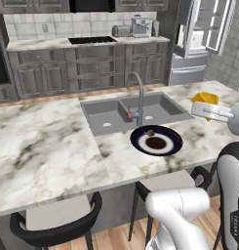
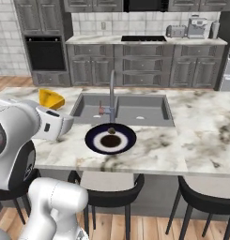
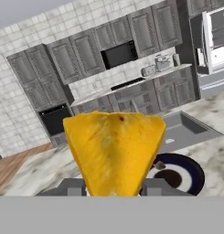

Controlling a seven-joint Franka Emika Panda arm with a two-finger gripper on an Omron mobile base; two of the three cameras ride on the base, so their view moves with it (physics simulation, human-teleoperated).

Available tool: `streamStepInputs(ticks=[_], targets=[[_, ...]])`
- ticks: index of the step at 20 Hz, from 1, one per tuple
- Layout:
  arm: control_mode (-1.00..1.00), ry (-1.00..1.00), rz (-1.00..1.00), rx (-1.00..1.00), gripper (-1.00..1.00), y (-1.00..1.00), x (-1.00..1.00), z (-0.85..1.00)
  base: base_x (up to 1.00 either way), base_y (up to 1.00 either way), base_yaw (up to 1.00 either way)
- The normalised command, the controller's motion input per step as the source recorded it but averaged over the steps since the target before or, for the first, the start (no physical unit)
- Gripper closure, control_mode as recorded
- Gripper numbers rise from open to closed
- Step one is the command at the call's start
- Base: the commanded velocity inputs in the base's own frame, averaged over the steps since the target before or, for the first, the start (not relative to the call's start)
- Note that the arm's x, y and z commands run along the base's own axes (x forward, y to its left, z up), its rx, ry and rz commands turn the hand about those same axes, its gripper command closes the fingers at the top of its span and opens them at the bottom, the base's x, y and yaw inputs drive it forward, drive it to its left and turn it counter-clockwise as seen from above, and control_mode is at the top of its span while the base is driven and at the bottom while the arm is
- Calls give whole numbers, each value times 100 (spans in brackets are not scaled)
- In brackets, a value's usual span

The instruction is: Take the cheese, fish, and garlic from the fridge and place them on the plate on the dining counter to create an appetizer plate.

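Observation:
My gripper [image 3: 113,188] is shut on the cheese [image 3: 114,151], a yellow-orange wedge that stands up between the two fingers [image 3: 71,186]. From the base views the cheese [image 1: 205,98] [image 2: 50,99] hangs over the dining counter [image 1: 48,146], to one side of the sink and apart from the plate. The dark navy plate [image 1: 173,141] [image 2: 93,140] [image 3: 195,176] lies in front of the tap. A small dark lump [image 1: 150,132] [image 3: 160,165] rests on its far part; I cannot tell whether it is the fish or the garlic. The fridge [image 1: 199,44] [image 3: 216,45] stands at the back with its doors open.
A grey double sink [image 1: 135,112] with a tall tap [image 1: 139,97] is set into the counter just behind the plate. Black stools [image 1: 57,224] stand along the near edge. A wall counter with a toaster and a coffee machine [image 1: 139,27] runs along the back.

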Motion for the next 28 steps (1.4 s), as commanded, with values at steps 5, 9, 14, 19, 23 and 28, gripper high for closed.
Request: streamStepInputs(ticks=[5, 9, 14, 19, 23, 28], targets=[[100, 0, 0, 0, 100, 0, 0, 0, 55, -7, 0], [100, 0, 0, 0, 100, 0, 0, 0, 33, 0, 0], [-100, 25, 0, 0, 100, 0, 23, -1, 15, 0, 0], [-100, 50, -6, 0, 100, 0, 42, -2, 0, 0, 0], [-100, 40, -14, -3, 100, 0, 30, -6, 0, 0, 0], [-100, 4, -17, -22, 100, 0, 0, -25, 0, 0, 0]])
